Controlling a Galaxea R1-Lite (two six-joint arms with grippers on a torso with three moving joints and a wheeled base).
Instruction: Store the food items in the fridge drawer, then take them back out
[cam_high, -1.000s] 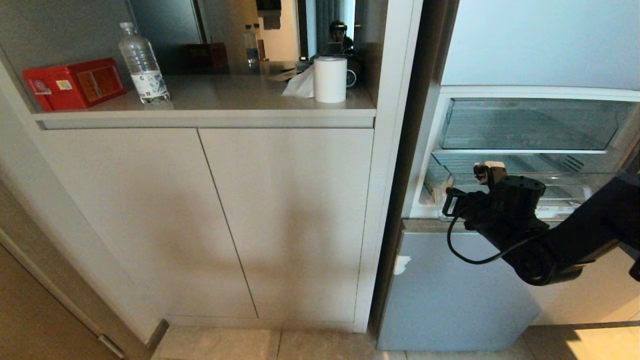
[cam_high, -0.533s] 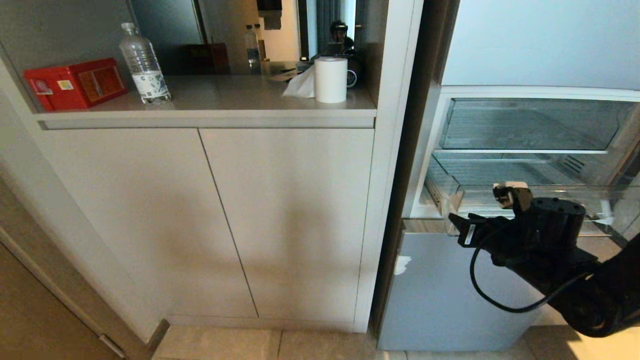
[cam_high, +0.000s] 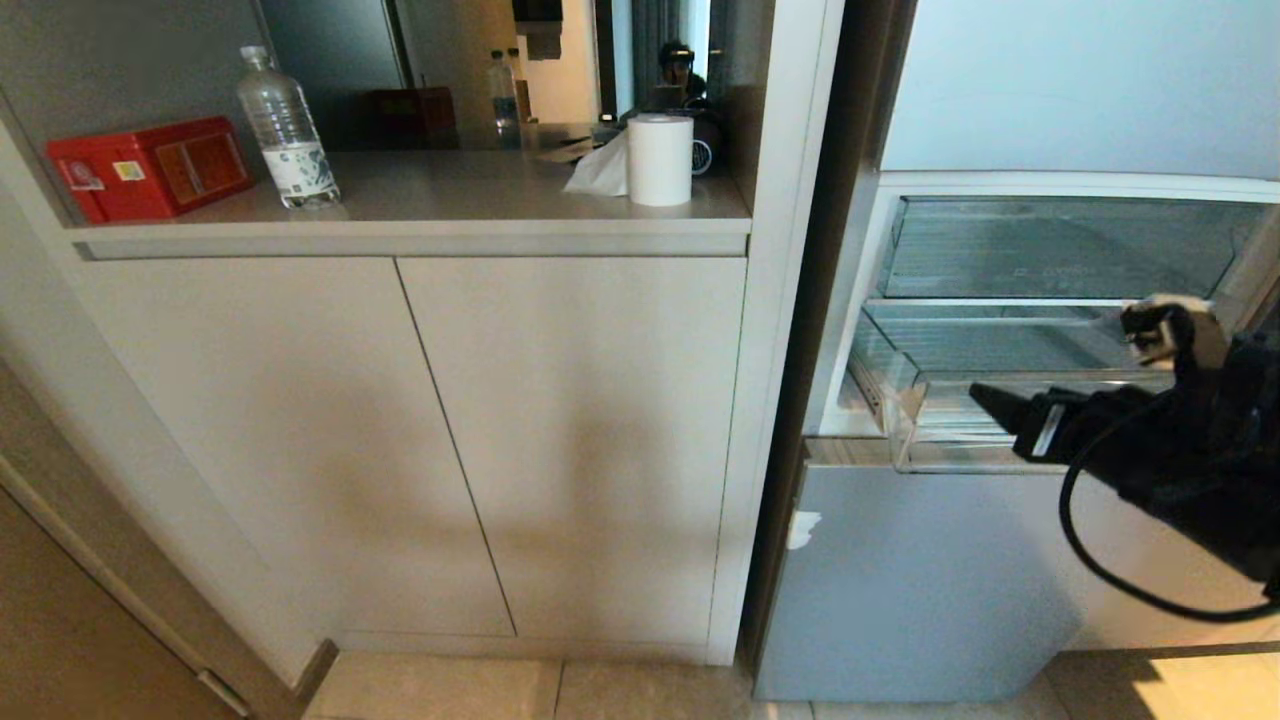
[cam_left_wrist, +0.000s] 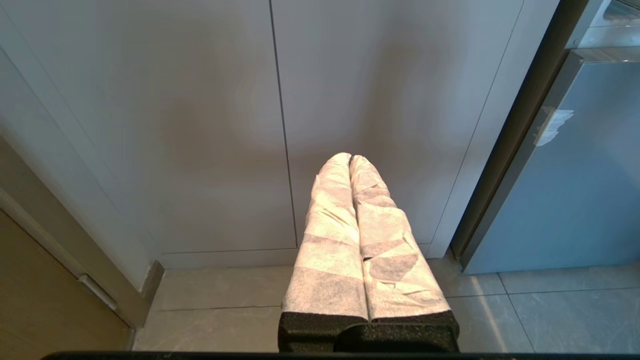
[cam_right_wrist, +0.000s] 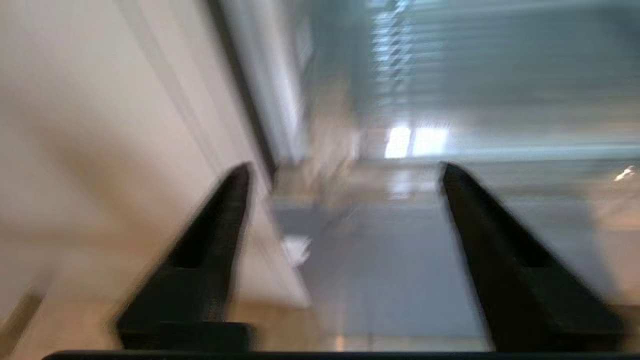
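A: Where is the fridge drawer (cam_high: 905, 400)?

B: Pulled out from the open fridge, a clear bin below another clear bin (cam_high: 1050, 250). No food shows in it.

A: And the right gripper (cam_right_wrist: 345, 170)?

B: Just in front of the drawer's lip, its 2 black fingers (cam_right_wrist: 220, 220) spread apart, holding nothing.

A: The left gripper (cam_left_wrist: 350, 159)?

B: Low by the cabinet doors (cam_left_wrist: 200, 125), its 2 wrapped fingers pressed together, empty

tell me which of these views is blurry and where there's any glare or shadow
Right wrist view: heavily motion-blurred, the open right gripper and fridge behind smeared. Left wrist view: sharp, soft shadow on the cabinet doors, a bright streak on the floor. Head view: sharp, broad shadow on the cabinet doors, glare patch on the floor at lower right.
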